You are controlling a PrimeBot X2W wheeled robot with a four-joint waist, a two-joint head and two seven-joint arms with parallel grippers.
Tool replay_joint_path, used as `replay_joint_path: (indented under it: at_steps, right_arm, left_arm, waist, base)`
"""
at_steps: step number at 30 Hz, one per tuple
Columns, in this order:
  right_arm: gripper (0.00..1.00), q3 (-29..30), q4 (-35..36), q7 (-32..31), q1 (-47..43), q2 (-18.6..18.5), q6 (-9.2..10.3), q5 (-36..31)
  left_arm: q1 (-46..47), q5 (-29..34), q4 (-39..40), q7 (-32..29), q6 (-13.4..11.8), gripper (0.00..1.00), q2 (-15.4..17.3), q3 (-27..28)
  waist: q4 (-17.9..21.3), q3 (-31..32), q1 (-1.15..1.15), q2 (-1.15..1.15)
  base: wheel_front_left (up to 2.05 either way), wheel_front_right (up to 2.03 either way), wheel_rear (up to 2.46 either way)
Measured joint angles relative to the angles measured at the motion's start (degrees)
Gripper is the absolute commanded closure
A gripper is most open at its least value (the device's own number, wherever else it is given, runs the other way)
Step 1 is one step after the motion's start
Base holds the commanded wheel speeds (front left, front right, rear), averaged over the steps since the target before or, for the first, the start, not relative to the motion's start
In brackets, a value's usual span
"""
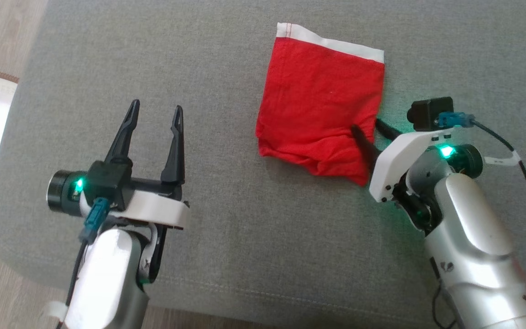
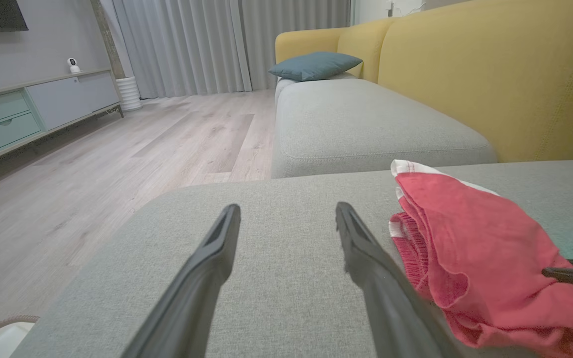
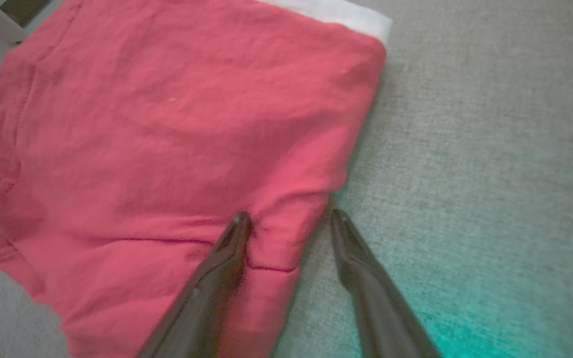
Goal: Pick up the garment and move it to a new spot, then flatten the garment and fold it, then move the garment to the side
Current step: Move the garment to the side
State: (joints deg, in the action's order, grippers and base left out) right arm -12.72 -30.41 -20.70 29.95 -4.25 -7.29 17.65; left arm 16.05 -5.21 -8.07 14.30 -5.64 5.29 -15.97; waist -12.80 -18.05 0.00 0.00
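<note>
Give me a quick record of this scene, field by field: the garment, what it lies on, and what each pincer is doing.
garment: red garment with a white band along its far edge, looks folded into a rough square
surface: grey cushion
left pincer: open, holding nothing, over bare cushion to the garment's left
right pincer: open, straddling the garment's near right edge, one finger over the cloth, the other over the cushion
stage: garment not yet gripped for the move aside
</note>
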Motion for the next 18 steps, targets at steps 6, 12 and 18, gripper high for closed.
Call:
replay_joint_path:
  at_steps: [6,12,18]
  right_arm:
    - [1.0,-2.1,0.0,-0.2,0.0,0.2,0.0,-1.9]
    - [1.0,-2.7,5.1,-0.3,-5.0,-0.3,0.0,-4.2]
    - [1.0,-1.5,13.6,-2.8,-14.2,-4.6,0.0,-5.2]
  left_arm:
    - [-0.5,0.0,0.4,0.0,0.1,0.0,0.0,0.3]
    - [-1.2,0.4,0.7,0.0,0.1,0.0,0.6,1.3]
    - [-5.0,0.6,1.2,0.0,0.1,0.0,2.1,1.9]
  waist:
    - [1.3,0.9,0.0,0.0]
    - [4.9,2.7,0.0,0.0]
    - [10.3,4.7,0.0,0.0]
  base:
    - [0.0,0.0,0.0]
    - [0.0,0.0,0.0]
    - [0.0,0.0,0.0]
